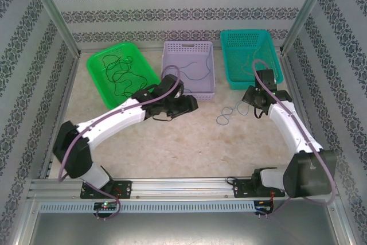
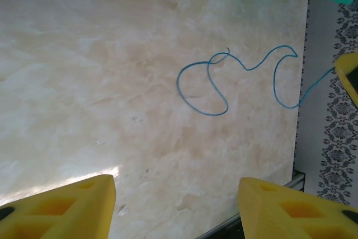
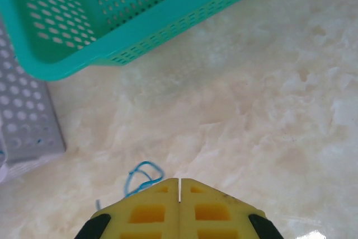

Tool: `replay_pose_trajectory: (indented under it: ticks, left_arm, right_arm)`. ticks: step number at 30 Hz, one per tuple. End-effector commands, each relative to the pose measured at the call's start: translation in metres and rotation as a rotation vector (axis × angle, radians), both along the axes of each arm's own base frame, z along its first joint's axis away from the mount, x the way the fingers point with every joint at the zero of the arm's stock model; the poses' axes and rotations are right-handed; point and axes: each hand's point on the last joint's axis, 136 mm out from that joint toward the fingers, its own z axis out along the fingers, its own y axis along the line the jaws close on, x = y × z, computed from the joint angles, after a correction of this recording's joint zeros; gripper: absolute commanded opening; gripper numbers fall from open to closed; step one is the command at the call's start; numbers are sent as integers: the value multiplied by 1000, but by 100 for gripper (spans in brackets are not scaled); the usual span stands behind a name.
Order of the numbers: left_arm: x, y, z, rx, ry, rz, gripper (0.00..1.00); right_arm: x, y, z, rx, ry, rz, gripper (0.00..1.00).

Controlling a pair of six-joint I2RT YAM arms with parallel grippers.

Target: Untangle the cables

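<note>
From above, you are partway through. The dark cable (image 1: 117,73) lies on its own in the green basket (image 1: 92,67), so that part looks done. The purple basket (image 1: 189,44) holds one thin cable (image 1: 198,76), and I cannot tell its colour. The teal basket (image 1: 243,32) has a pale cable (image 1: 259,64) in it. The blue cable (image 1: 228,113) is on the table (image 1: 172,147), just in front of the gap between the purple and teal baskets. It is not in any basket yet, so I think it is what you have left to sort. Your left gripper (image 1: 192,105) is just in front of the purple basket. Your right gripper (image 1: 250,106) is at the right end of the blue cable.

In the left wrist view, the two yellow fingers (image 2: 67,205) stand apart with nothing between them. The blue cable lies ahead in loose loops and crosses itself twice. Its far end runs up to the other gripper's yellow finger.

In the right wrist view, the fingers are pressed together. The blue cable curls just beside the tips and seems to go under them, so it looks pinched. The part of the teal basket you see here has no cable in it.
</note>
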Motion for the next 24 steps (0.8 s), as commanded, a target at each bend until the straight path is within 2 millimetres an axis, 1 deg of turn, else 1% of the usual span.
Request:
replay_pose_trajectory:
  ticks: [1, 2, 4, 8, 10, 14, 16, 18, 20, 24]
  left_arm:
    - [3, -46, 5, -24, -48, -119, 61]
    - [2, -54, 0, 0, -49, -145, 61]
    - [1, -66, -14, 47, -32, -179, 63]
    - [2, -81, -47, 100, 33, -172, 64]
    - [6, -92, -55, 97, 45, -180, 65]
    - [9, -126, -62, 113, 5, -285, 61]
    - [8, -134, -71, 179, -12, -342, 59]
    - [7, -134, -87, 246, -8, -376, 55]
    - [6, -135, -101, 269, 3, -397, 52]
    - [8, -128, -118, 344, -20, -444, 47]
  right_arm:
    - [-39, 12, -28, 16, 142, 53, 0]
    - [-47, 16, -28, 14, 151, 72, 0]
    - [-66, 17, -27, -16, 170, 94, 0]
    - [-105, 0, -34, -90, 225, 83, 0]
    - [-114, -3, -38, -95, 228, 78, 0]
    - [-107, 4, -44, -52, 242, 83, 0]
    - [-105, 8, -50, -23, 281, 85, 0]
    - [-103, 11, -57, -12, 313, 83, 0]
    - [-101, 10, -63, -15, 325, 78, 0]
    - [-102, 6, -72, -26, 352, 46, 0]
